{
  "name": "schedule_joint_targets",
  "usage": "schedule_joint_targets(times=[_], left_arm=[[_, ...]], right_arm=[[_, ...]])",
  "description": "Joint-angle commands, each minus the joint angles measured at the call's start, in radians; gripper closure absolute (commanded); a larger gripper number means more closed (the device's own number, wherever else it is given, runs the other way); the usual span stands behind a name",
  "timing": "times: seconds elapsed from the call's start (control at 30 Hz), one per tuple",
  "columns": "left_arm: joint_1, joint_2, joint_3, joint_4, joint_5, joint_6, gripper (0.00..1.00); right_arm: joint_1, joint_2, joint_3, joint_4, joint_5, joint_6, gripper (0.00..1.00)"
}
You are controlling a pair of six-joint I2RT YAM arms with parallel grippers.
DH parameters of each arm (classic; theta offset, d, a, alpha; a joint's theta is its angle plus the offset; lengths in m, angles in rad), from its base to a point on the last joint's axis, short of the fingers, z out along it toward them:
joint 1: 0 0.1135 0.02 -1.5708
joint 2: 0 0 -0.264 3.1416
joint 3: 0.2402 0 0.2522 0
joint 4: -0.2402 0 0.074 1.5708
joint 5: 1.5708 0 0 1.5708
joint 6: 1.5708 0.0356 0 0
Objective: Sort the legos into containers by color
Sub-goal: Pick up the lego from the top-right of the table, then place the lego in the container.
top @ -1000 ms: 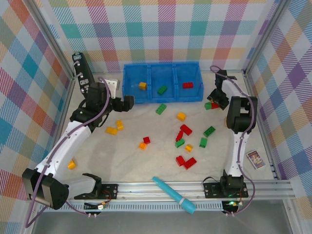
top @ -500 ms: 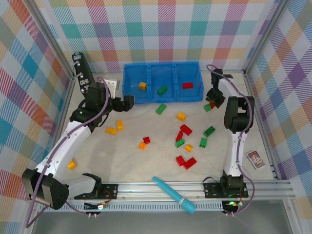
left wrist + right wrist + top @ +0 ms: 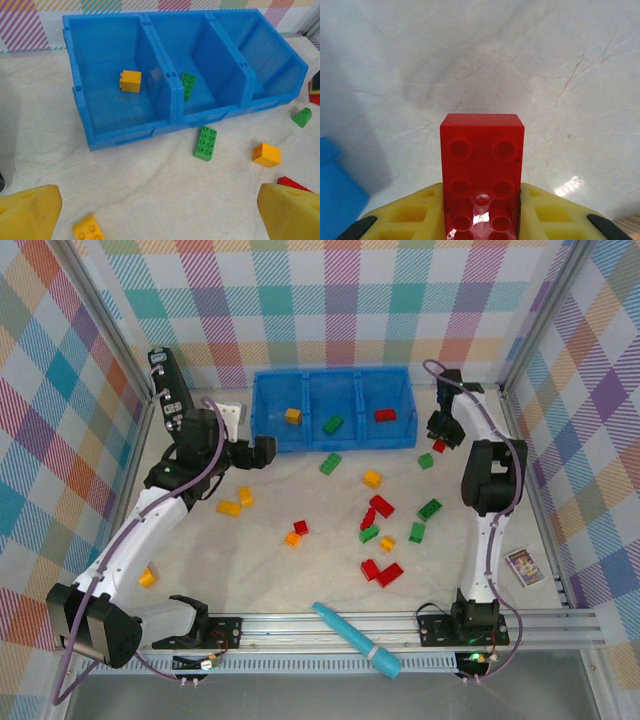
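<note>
Mid-table, loose bricks (image 3: 381, 573) lie scattered. Further out, the left claw (image 3: 262, 452) gapes wide and empty. The right claw (image 3: 481, 215) is clamped on a red brick (image 3: 482, 150), at three o'clock from the bin (image 3: 330, 373). The brick is probably light, rigid and slick, so gripping its flat sides looks safest.

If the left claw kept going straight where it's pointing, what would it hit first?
Likely the front wall of the blue bin, near the divider between left and middle compartments. Depth is unclear; the left gripper might touch the table first.
</note>
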Motion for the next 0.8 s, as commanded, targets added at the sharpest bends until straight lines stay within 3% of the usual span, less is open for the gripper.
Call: schedule_joint_targets(times=[0.0, 0.27, 0.53, 0.77], left_arm=[[0.01, 0.016, 0.021, -0.02, 0.016, -0.005, 0.0], [0.016, 0.053, 0.057, -0.039, 0.019, -0.001, 0.0], [0.03, 0.132, 0.09, -0.047, 0.045, -0.027, 0.0], [0.03, 0.186, 0.143, -0.043, 0.061, -0.061, 0.0]], right_arm=[[0.036, -0.143, 0.017, 0.008, -0.037, -0.122, 0.67], [0.173, -0.193, 0.13, 0.117, -0.056, -0.278, 0.64], [0.196, 0.13, 0.589, 0.015, -0.091, -0.349, 0.63], [0.197, 0.247, 0.604, 0.094, -0.123, -0.375, 0.63]])
